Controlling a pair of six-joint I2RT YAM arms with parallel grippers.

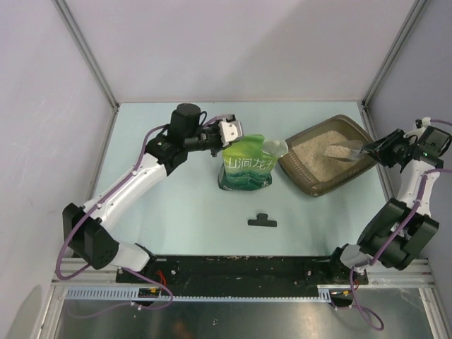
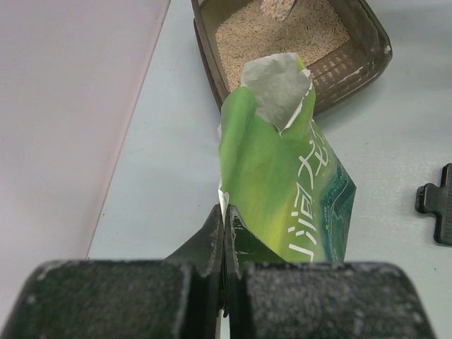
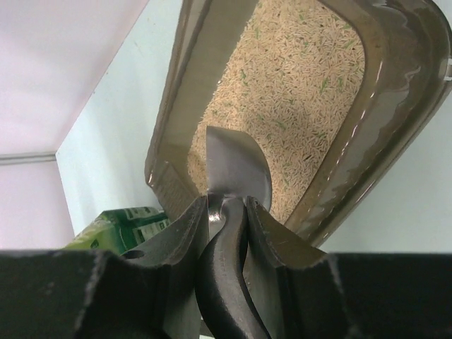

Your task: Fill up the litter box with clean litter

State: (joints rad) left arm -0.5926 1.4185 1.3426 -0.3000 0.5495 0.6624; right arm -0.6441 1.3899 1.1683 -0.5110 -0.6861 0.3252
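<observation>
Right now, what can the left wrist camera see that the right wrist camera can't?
Only the left wrist view shows the black clip and the left gripper, its jaws pinching the green bag. Only the right wrist view shows the right gripper, jaws clamped on the metal scoop by its handle. Both show the litter box holding litter, plus some of the bag.
</observation>
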